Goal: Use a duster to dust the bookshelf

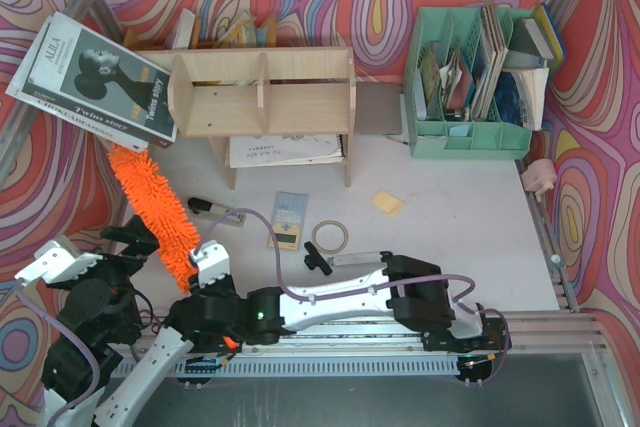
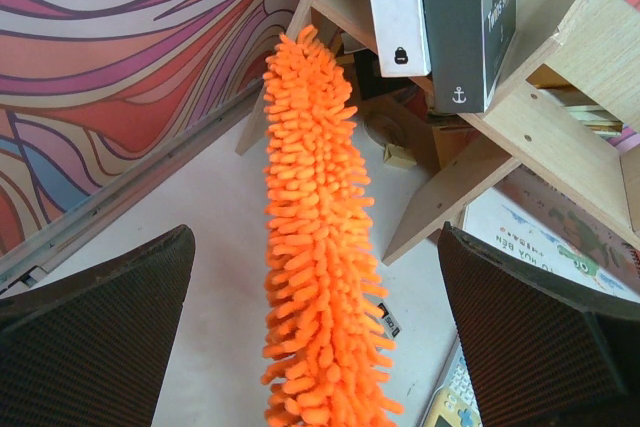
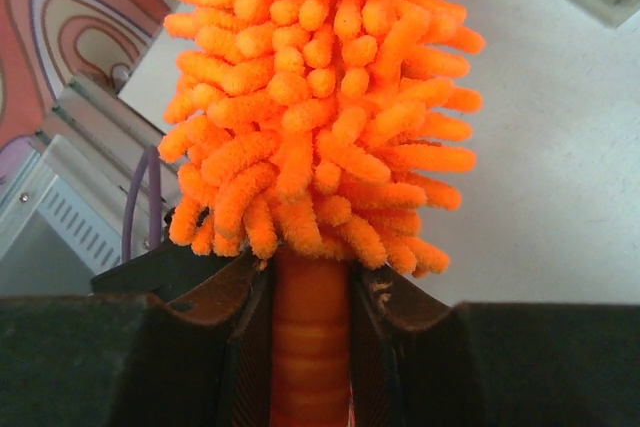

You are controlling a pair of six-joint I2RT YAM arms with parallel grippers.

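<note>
black book (image 2: 465, 17): "Twins story" | white book spine (image 2: 397, 7): "…IKEN", cut off

The fluffy orange duster (image 1: 155, 209) slants from the near-left corner of the worktop (image 1: 450, 237) toward the light plywood bookshelf (image 1: 262, 92) standing at its far edge.

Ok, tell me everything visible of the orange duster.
The duster has a long, bright orange head of fluffy microfibre strands and a slim ribbed orange handle. The right gripper is shut on the handle, below the head. The head slants with its tip toward the left end of the bookshelf; contact there is unclear.
</note>
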